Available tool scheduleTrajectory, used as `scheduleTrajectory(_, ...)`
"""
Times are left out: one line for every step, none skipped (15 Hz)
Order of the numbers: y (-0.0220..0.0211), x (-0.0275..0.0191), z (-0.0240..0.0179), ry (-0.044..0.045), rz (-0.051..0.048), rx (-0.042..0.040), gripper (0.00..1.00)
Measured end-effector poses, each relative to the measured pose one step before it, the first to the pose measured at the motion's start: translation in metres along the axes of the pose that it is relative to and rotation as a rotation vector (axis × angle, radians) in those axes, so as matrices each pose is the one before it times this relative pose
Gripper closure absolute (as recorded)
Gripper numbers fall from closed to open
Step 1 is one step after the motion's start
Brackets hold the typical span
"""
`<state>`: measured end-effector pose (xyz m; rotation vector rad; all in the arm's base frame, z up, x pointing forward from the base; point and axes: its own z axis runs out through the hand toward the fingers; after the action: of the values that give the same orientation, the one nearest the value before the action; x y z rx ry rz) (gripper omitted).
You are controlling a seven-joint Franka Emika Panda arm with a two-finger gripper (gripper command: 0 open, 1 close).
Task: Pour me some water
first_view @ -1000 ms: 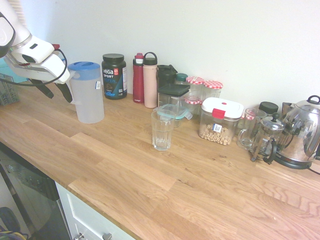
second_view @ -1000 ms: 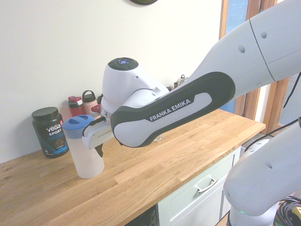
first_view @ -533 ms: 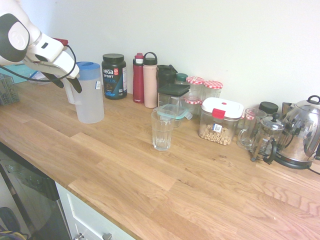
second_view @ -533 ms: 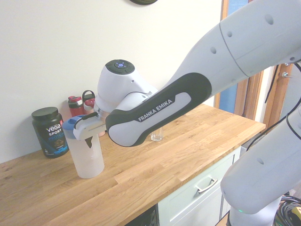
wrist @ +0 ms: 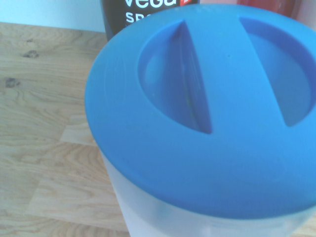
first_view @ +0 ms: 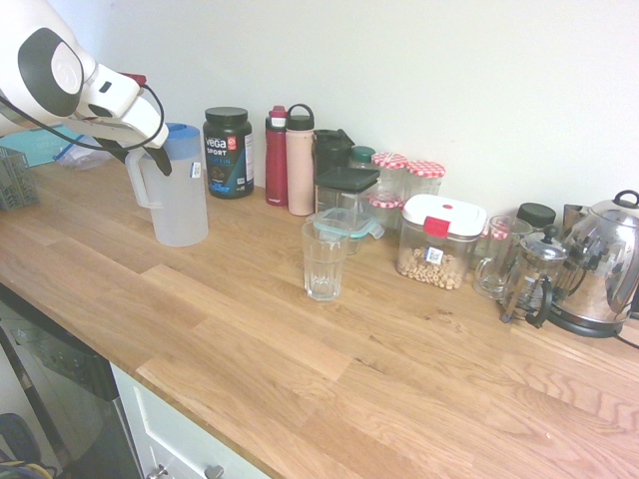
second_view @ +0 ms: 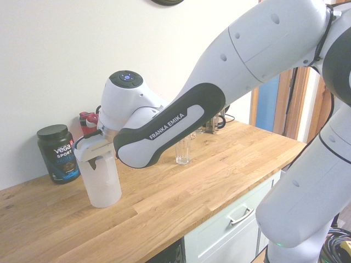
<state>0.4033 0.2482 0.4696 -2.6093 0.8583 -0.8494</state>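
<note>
Gripper [first_view: 145, 158], one, two-fingered, open, nothing grasped; set high at the lidded pitcher [first_view: 180, 205]. Pitcher, one, frosted, upright on the wooden counter [first_view: 250, 369], toward the end with the wire rack [first_view: 17, 180], between front edge and wall. Glass [first_view: 323, 261], one, clear, upright, well apart from the pitcher, nearer the front edge than the jars. Likely faults: a finger catching the blue lid [wrist: 222, 168] and tipping the pitcher; a grip too high on the handle [first_view: 145, 180], letting it swivel; a low carry clipping the glass. Surface: pale jointed planks, knotted. Room: kitchen, plain white wall [first_view: 499, 80], pale drawer fronts [second_view: 230, 219] beneath the counter, kettle [first_view: 601, 264] toward the far end.
</note>
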Motion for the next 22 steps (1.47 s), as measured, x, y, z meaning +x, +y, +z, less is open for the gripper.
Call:
scheduleTrajectory(-0.00063,-0.00035,0.00116,0.00000,-0.00158,-0.00123,1.00)
scheduleTrajectory(-0.00034,-0.00108,0.00081,-0.00049,-0.00207,-0.00114,1.00)
scheduleTrajectory(-0.00039,-0.00136,0.00052,-0.00066,-0.00198,-0.00071,1.00)
scheduleTrajectory(-0.00016,-0.00081,0.00060,0.00051,-0.00218,-0.00125,1.00)
scheduleTrajectory(-0.00027,-0.00102,0.00056,0.00065,-0.00317,-0.00123,1.00)
scheduleTrajectory(-0.00025,-0.00098,0.00039,0.00088,-0.00283,-0.00090,1.00)
scheduleTrajectory(-0.00018,-0.00061,0.00010,0.00167,-0.00202,-0.00060,1.00)
scheduleTrajectory(-0.00009,-0.00037,0.00005,0.00084,-0.00048,-0.00049,1.00)
scheduleTrajectory(0.00000,-0.00020,0.00009,0.00013,0.00034,-0.00056,1.00)
scheduleTrajectory(0.00007,0.00005,0.00013,0.00011,0.00024,-0.00031,1.00)
scheduleTrajectory(0.00000,-0.00005,0.00002,-0.00004,-0.00005,-0.00021,1.00)
scheduleTrajectory(0.00004,-0.00001,0.00005,-0.00009,0.00005,-0.00029,1.00)
scheduleTrajectory(0.00012,0.00005,0.00009,-0.00001,0.00027,-0.00030,1.00)
scheduleTrajectory(0.00007,-0.00002,0.00006,-0.00003,0.00035,-0.00016,1.00)
scheduleTrajectory(0.00001,0.00000,0.00001,0.00000,0.00010,-0.00001,1.00)
scheduleTrajectory(-0.00001,0.00000,-0.00002,0.00004,0.00003,0.00004,1.00)
scheduleTrajectory(-0.00005,0.00002,-0.00021,0.00041,0.00079,0.00031,1.00)
scheduleTrajectory(-0.00001,-0.00008,-0.00020,0.00033,0.00042,0.00020,1.00)
scheduleTrajectory(0.00029,-0.00046,-0.00024,0.00049,0.00051,-0.00022,1.00)
scheduleTrajectory(0.00103,-0.00113,-0.00066,0.00036,0.00223,-0.00500,1.00)
scheduleTrajectory(0.00168,-0.00104,-0.00161,0.00000,0.00426,-0.00933,1.00)
scheduleTrajectory(0.00210,-0.00116,-0.00303,-0.00018,0.00544,-0.00947,1.00)
